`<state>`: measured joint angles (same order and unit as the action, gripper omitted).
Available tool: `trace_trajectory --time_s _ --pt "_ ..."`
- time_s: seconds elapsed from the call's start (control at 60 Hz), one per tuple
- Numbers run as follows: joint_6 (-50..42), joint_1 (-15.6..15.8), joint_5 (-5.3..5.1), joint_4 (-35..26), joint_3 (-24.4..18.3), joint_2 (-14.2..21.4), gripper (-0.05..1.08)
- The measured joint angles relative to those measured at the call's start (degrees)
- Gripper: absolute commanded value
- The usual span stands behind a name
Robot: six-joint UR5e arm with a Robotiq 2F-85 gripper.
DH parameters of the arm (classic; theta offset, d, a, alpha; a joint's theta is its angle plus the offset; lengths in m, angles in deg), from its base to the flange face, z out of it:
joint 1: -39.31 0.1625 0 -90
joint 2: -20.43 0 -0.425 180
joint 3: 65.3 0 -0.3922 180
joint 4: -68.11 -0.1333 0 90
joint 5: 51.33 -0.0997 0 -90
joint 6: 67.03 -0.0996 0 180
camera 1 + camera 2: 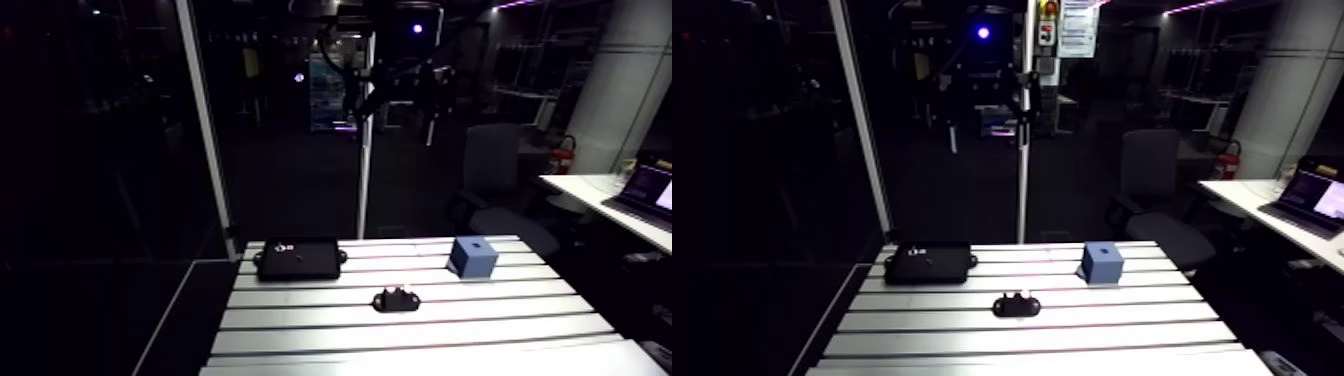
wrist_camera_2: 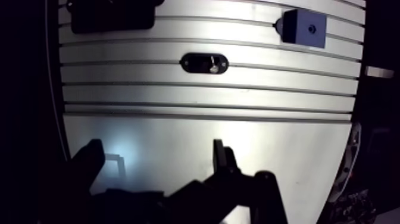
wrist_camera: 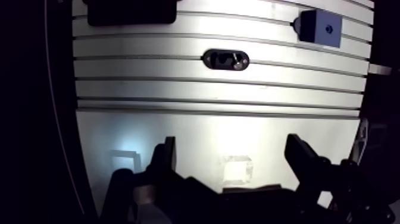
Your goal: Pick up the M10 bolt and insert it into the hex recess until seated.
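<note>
Three things on the bench (image 1: 420, 330) right now. Black tray (image 1: 312, 263) sits at the far left corner w/ a couple of tiny bits in it, too small to ID. Blue block (image 1: 473, 258) is toward the far right corner; wrist view shows a small dark hole in its top face, hole shape can't tell. Mid-bench, betw. those two and a bit closer to the front edge, is a low black oval holder (image 3: 226, 59). The bolt (image 3: 239, 60) is the bright metal bit at one end of that holder, w/ a dark pocket beside it at the other end. Can't tell if it stands in a pocket or just lies on top.

Gripper (image 3: 233, 159), wrist view: fingers (image 3: 167, 156) spread wide, gripping nothing, only bare plate under the gap. It hangs over the smooth front strip of the bench, short of the slots. Holder w/ bolt is ahead of it, well apart, approx. in line w/ the gap. Tray is ahead & off to one side, blue block ahead & off to the other.
</note>
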<state>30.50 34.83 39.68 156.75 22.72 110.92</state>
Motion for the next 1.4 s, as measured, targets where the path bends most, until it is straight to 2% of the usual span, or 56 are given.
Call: trace_trajectory --time_s 0.417,0.633,0.9,1.217,1.4 --pt "0.37 -0.01 0.57 1.04 0.85 -0.30 0.01" --pt "1.83 -0.20 0.81 4.59 3.13 -0.29 0.01" --pt "6.43 -1.11 0.91 14.55 9.94 0.05 0.01" --pt "12.97 -3.70 0.77 28.99 19.72 0.16 0.01" --pt "15.29 -4.82 0.54 35.48 23.69 -0.41 0.01"
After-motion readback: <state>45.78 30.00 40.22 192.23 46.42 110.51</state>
